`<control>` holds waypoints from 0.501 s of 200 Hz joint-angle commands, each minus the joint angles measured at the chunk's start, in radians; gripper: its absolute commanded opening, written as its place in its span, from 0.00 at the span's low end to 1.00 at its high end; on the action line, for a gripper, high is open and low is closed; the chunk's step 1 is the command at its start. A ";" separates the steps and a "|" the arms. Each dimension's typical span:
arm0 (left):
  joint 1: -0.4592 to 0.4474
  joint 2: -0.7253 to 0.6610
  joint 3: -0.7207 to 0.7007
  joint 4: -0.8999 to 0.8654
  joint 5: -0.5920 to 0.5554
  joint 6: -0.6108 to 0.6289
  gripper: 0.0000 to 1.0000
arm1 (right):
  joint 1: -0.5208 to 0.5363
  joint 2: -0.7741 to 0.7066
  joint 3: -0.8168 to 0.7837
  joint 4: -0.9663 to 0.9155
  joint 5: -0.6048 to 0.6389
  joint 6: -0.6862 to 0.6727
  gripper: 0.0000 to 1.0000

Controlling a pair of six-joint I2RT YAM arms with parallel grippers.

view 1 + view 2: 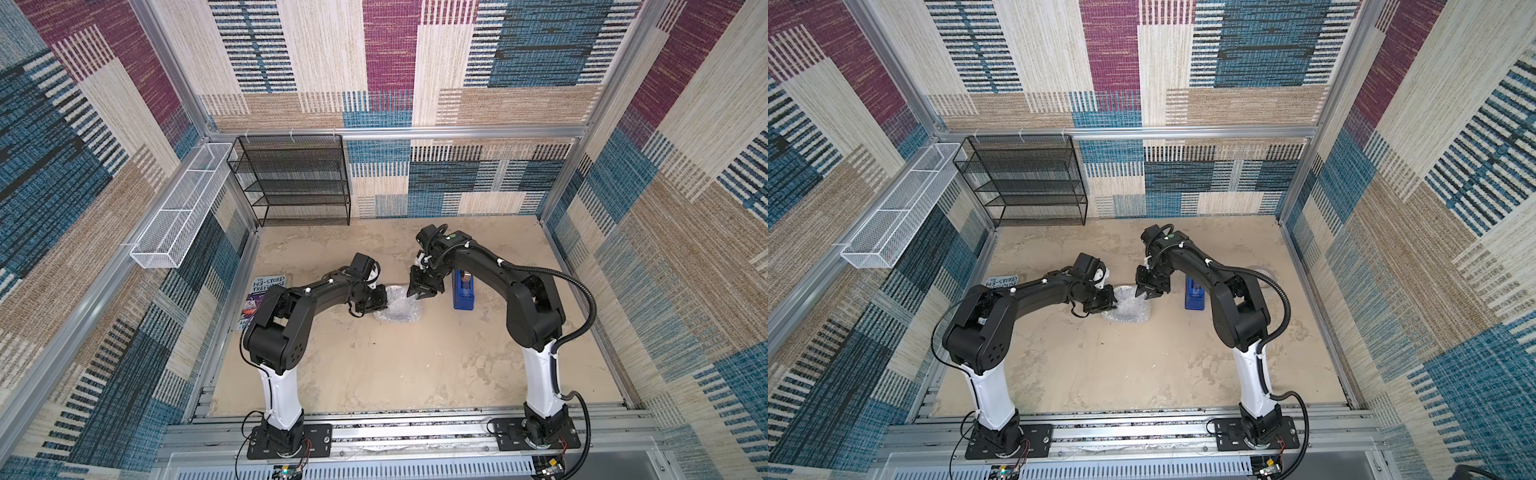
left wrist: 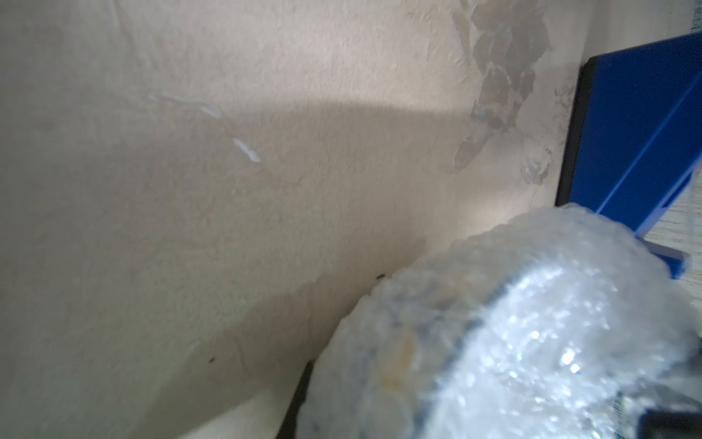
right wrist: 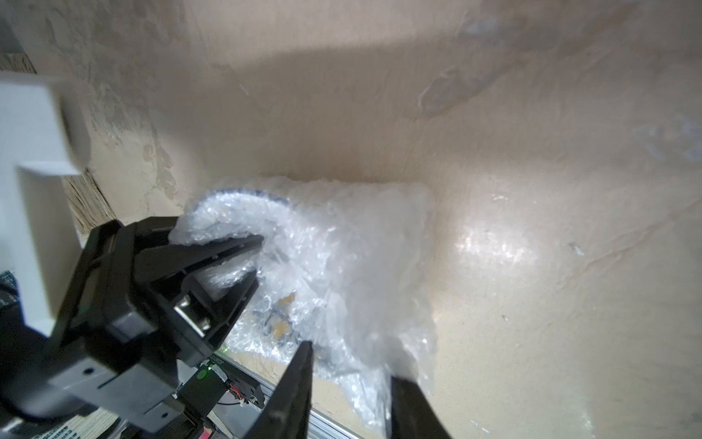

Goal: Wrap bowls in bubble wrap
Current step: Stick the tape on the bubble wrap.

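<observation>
1. Patterned carpet is covering the walls around a beige desk (image 1: 374, 374), and I am looking down on it in both top views.
2. Near the middle of the desk the wrap (image 1: 401, 309) is lying bunched into a lumpy bundle. The bowl (image 3: 279, 323) is sitting inside it, showing through only as blurred blue and yellow patches.
3. My left arm (image 1: 316, 291) is reaching in at the bundle's left edge, and the left jaws are pinching the wrap there. In the right wrist view a fold is bulging out between the fingertips (image 3: 235, 245). I cannot tell whether the bowl's rim is caught in that pinch too.
4. My right arm (image 1: 498, 270) is hanging over the bundle's far right edge with the right jaws standing apart. A loose flap of wrap is lying between them, and I cannot tell whether it is touching them.
5. A blue dispenser (image 1: 463, 291) is standing near the bundle on its right, clear of the wrap.
6. A book (image 1: 266, 291) is lying by the desk's left edge, partly under my left arm.
7. A black mesh shelf (image 1: 295, 183) is standing in the far left corner, and a white wire basket (image 1: 178, 208) is hanging on the left wall.
</observation>
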 commanded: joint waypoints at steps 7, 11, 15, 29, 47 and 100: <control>0.001 0.003 0.008 -0.020 -0.027 0.025 0.00 | 0.001 -0.050 -0.009 -0.010 0.023 0.010 0.35; 0.000 0.002 0.007 -0.020 -0.028 0.026 0.00 | 0.001 -0.056 -0.009 -0.013 0.025 0.011 0.35; 0.000 0.003 0.009 -0.021 -0.030 0.025 0.00 | 0.001 -0.061 -0.010 -0.015 0.027 0.012 0.35; -0.001 0.007 0.010 -0.022 -0.033 0.025 0.00 | 0.001 -0.084 -0.014 -0.012 0.025 0.017 0.35; -0.001 0.011 0.012 -0.026 -0.035 0.026 0.00 | 0.001 -0.104 -0.005 -0.012 0.022 0.023 0.33; -0.001 0.015 0.014 -0.021 -0.029 0.024 0.00 | 0.009 -0.113 0.023 0.005 0.037 0.014 0.31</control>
